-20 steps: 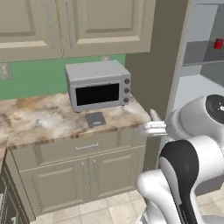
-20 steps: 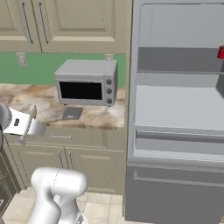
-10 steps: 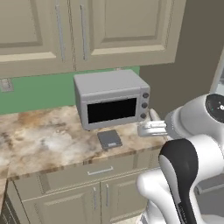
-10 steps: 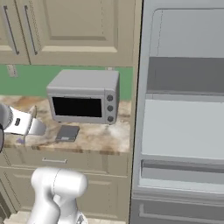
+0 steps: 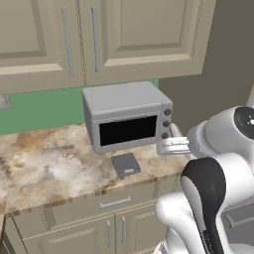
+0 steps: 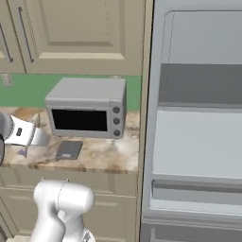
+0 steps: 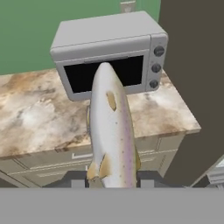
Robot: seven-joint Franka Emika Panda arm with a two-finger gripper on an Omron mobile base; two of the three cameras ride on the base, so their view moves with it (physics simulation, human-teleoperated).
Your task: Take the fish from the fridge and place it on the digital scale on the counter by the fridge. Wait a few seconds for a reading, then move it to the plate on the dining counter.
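Observation:
The fish is pale silver-tan with a pinkish stripe and stands lengthwise between my fingertips. My gripper is shut on its middle. In the left base view the gripper hovers over the counter, just right of the digital scale. That dark square slab lies in front of the toaster oven. From the right base view the scale sits near the counter's front edge. The fridge stands open at the right. In the hand view the fish hides the scale. The plate and dining counter are out of view.
A boxy grey toaster oven stands at the back of the counter, close behind the scale. Tan wall cupboards hang above it. The fridge's side wall borders the counter's right end. Bare stone top spreads left of the oven.
The whole picture has shifted and grown: the base has driven closer to the counter, so oven and scale appear larger and nearer. The gripper still holds the fish.

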